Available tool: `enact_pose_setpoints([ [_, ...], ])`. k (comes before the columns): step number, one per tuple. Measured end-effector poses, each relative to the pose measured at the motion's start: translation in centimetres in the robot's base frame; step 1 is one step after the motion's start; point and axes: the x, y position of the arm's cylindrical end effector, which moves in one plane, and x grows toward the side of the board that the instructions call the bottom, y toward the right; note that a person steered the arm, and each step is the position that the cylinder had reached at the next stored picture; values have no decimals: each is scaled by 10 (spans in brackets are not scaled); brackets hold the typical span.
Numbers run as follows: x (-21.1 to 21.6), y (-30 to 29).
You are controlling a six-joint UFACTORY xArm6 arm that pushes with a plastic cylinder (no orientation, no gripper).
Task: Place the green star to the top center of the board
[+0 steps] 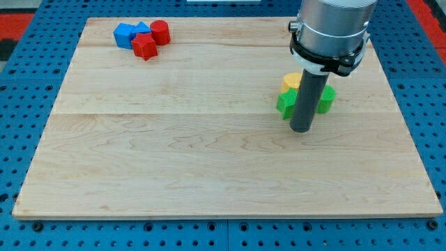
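Note:
My rod comes down from the arm's grey housing at the view's upper right, and my tip (301, 130) rests on the wooden board (174, 153). It stands just in front of a cluster of blocks and hides the cluster's middle. A green block (286, 104), which looks like the star, shows to the rod's left, touching or nearly touching it. Another green block (326, 99) shows to the rod's right. A yellow block (291, 80) lies just behind them, toward the view's top, partly hidden by the arm. Their exact shapes are partly hidden.
At the board's top left sits a tight group: a blue block (125, 34), a smaller blue block (142, 28), a red cylinder (160, 32) and a red star (144, 47). The board lies on a blue pegboard table (21, 84).

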Motion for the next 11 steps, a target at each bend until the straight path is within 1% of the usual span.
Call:
enact_pose_setpoints([
  [3,4,-6],
  [4,6,-47],
  [5,9,-107],
  [7,-23,-227],
  [8,-63,-267],
  [10,-110,-329],
  [11,-146,-335],
])
